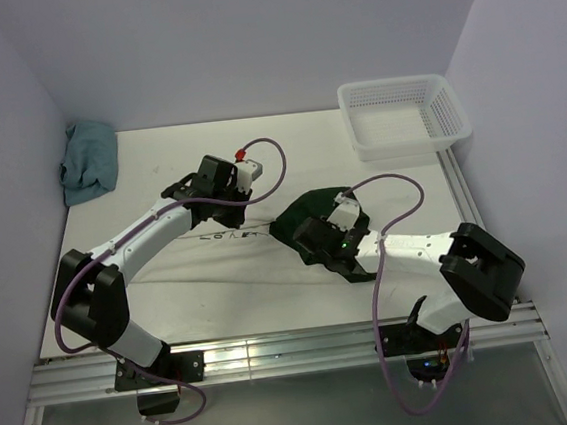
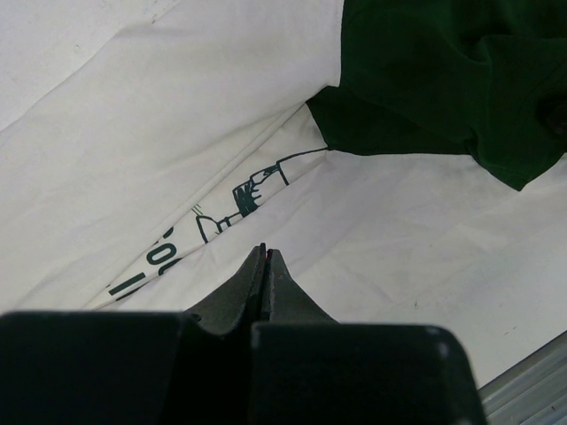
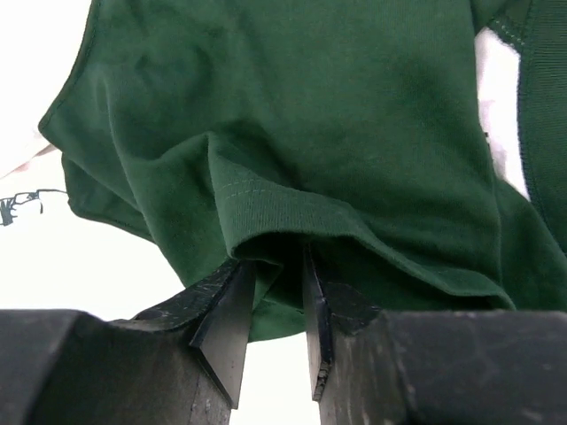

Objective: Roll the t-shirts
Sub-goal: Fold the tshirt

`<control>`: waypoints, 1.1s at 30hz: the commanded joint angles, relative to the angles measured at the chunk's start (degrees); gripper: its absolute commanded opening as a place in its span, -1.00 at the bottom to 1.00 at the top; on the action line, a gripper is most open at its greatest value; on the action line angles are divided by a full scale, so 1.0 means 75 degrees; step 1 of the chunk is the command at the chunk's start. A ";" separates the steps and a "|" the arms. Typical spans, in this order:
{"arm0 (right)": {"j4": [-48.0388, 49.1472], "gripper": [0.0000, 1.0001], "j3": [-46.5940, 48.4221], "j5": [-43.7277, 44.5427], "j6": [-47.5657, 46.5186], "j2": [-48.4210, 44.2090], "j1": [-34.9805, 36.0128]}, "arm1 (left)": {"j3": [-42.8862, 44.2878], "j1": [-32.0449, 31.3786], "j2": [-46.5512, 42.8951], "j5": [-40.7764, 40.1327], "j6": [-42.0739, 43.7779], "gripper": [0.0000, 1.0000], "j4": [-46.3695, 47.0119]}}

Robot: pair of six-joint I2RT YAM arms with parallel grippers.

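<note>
One cream-white t-shirt (image 1: 219, 269) lies spread on the table, its dark chest print (image 2: 239, 199) showing in a fold. Its dark green sleeve (image 1: 309, 213) lies bunched at the right. My left gripper (image 2: 265, 252) is shut with nothing between its fingers, its tips well above the white cloth near the print; in the top view it (image 1: 235, 209) is over the shirt's upper edge. My right gripper (image 3: 275, 266) is closing its fingers on a fold of the green sleeve (image 3: 292, 133), which drapes over the tips; in the top view it (image 1: 311, 235) is at the sleeve.
A white plastic basket (image 1: 451, 106) stands at the back right. A small teal-blue cloth (image 1: 88, 161) lies crumpled at the back left by the wall. The table (image 1: 187, 146) shows bare behind the shirt. A metal rail (image 1: 277, 354) runs along the near edge.
</note>
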 commanded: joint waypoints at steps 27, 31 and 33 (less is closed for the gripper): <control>0.0426 -1.00 0.0592 -0.0786 -0.0207 -0.1082 0.0295 | 0.0398 0.0043 -0.0035 0.0233 0.0157 -0.99 -0.0246; 0.0321 -1.00 0.0966 -0.0787 -0.0242 -0.0847 0.0436 | 0.0410 0.0043 -0.0023 0.0221 0.0192 -0.99 -0.0281; 0.0274 -1.00 0.1072 -0.0798 -0.0254 -0.0672 0.0541 | 0.0421 0.0032 0.0000 0.0244 0.0216 -0.99 -0.0328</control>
